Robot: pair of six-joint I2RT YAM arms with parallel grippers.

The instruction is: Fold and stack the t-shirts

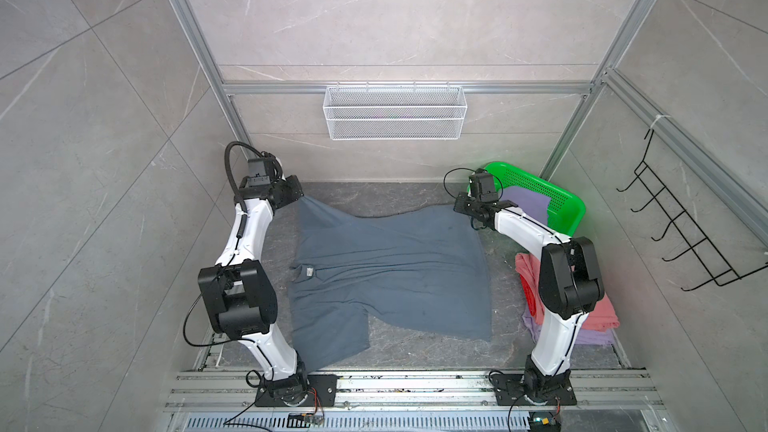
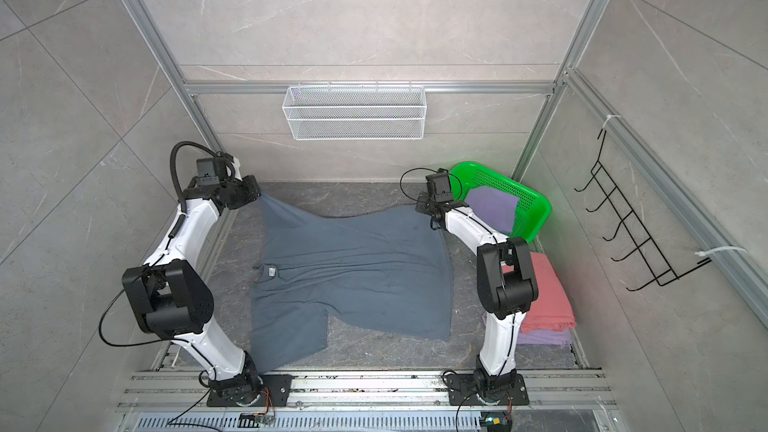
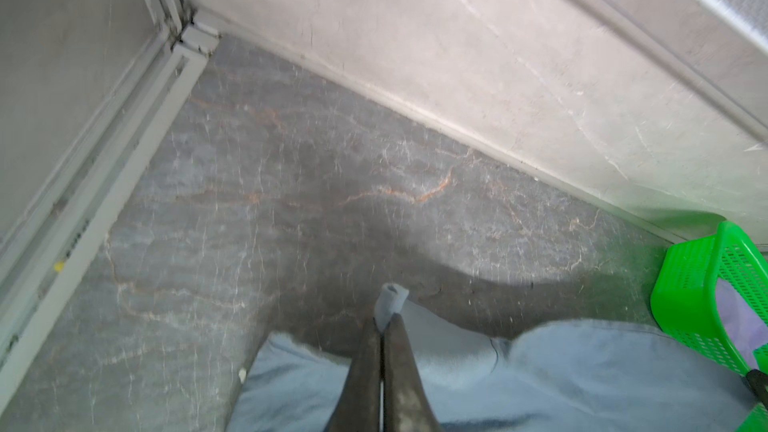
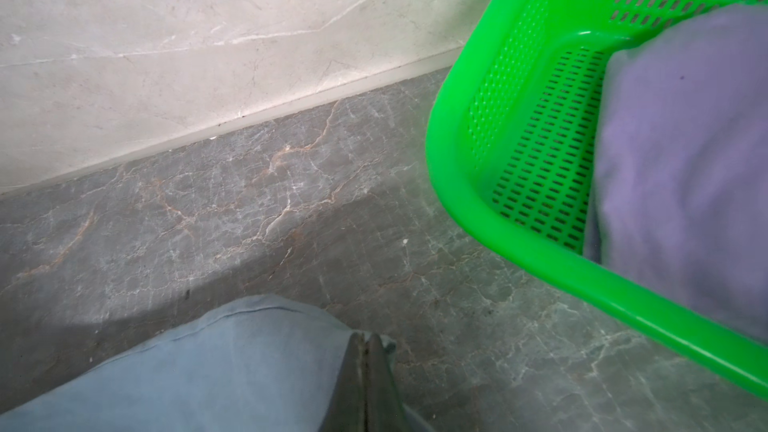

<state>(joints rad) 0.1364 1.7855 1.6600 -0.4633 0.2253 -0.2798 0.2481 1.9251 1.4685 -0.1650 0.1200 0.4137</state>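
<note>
Grey marbled surface (image 1: 399, 195) carries the blue-grey shirt (image 1: 390, 276), its length running sideways from hand to hand. The left hand (image 3: 383, 322) is clamped on the far collar-end corner and the right hand (image 4: 366, 338) on the far hem corner. The rest lies behind both hands, so any fold likely comes backward.

The white neck label (image 1: 309, 283) on the t-shirt (image 1: 390, 268) cannot be read.

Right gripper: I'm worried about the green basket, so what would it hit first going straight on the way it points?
Probably the bare tabletop just beyond the blue-grey t-shirt edge that the right gripper pinches, then the back wall; the green basket lies off that line. Depth is unclear.
</note>
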